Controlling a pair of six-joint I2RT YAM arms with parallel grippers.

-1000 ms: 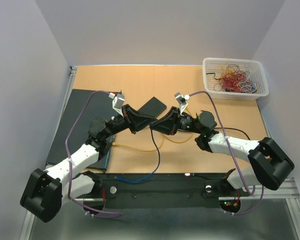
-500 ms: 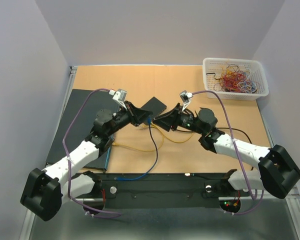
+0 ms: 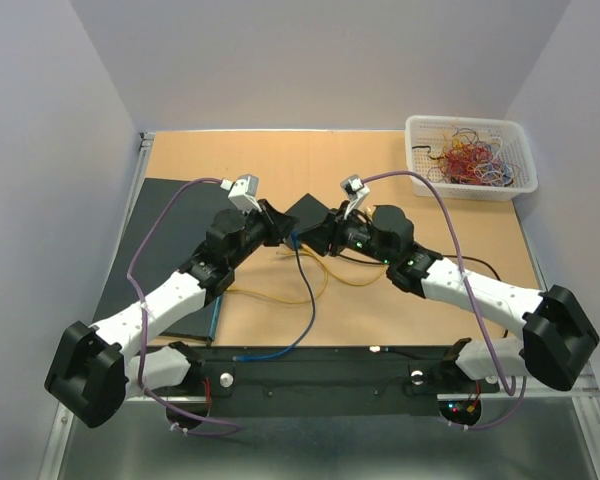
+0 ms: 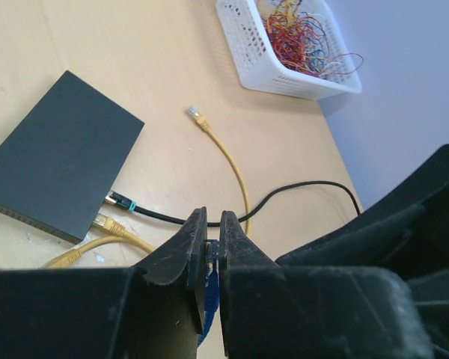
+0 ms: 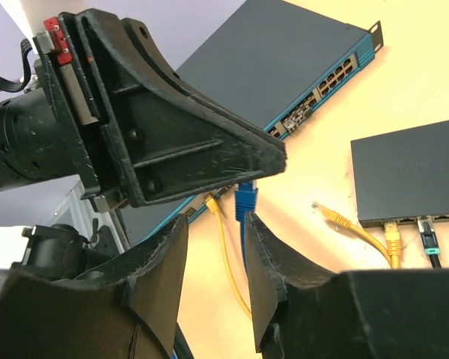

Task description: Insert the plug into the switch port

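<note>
**Blue plug held in the air between two claws, not yet in any port**

The left gripper (image 4: 212, 221) has its jaws pressed together on the blue plastic plug (image 5: 245, 200). The plug sticks out under the fingertips, above the middle of the wooden tabletop (image 3: 380, 170). Its thin blue cable (image 3: 312, 300) hangs down toward the near edge. I think the hold is so close to the end in order to leave the rest of the plug free for the right gripper to take.

The right gripper (image 5: 215, 221) faces it with jaws apart. The cable shows in the gap between its fingers, and I see it touching nothing. Probably it waits there to take or to straighten the plug.

Two devices have ports. The flat black switch box (image 4: 60, 172) lies just beyond the claws, with a yellow lead (image 4: 108, 224) and a black lead (image 4: 165, 215) in it. The long blue-edged rack switch (image 5: 307, 71) lies along the left edge. Which one is meant I cannot tell.

The white plastic basket of coloured wires (image 4: 247, 63) stands at the far right corner, well apart.
</note>
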